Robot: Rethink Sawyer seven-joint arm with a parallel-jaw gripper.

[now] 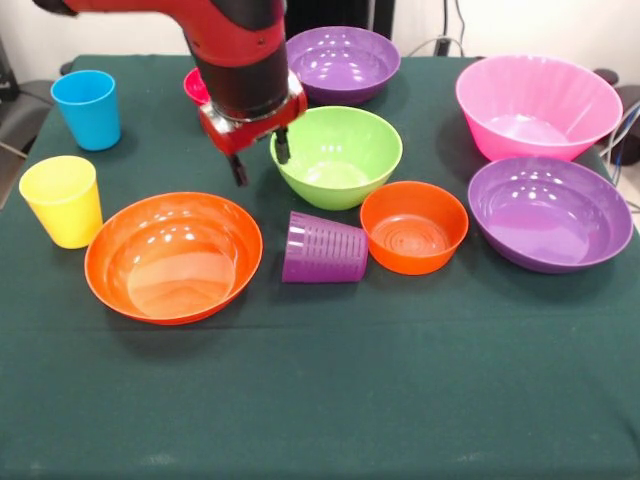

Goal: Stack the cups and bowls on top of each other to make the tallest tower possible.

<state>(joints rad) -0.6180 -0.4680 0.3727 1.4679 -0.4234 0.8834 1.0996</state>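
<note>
My gripper [262, 160] is open and empty. It hangs well above the cloth, between the wide orange bowl [173, 256] and the green bowl [336, 155], close to the green bowl's left rim. The purple cup [325, 247] lies on its side in front of the green bowl, next to the small orange bowl [413, 226]. The blue cup [86, 108] and the yellow cup [62, 200] stand upright at the left. The small red bowl [195, 87] is mostly hidden behind my arm. Purple bowls sit at the back [343, 63] and at the right [550, 212]. The pink bowl [538, 105] is at the back right. Nothing is stacked.
The table is covered with a dark green cloth [320, 400], with bare cloth across the near half. Cables [440, 42] lie past the far edge. A dark object [20, 115] stands off the table's left edge.
</note>
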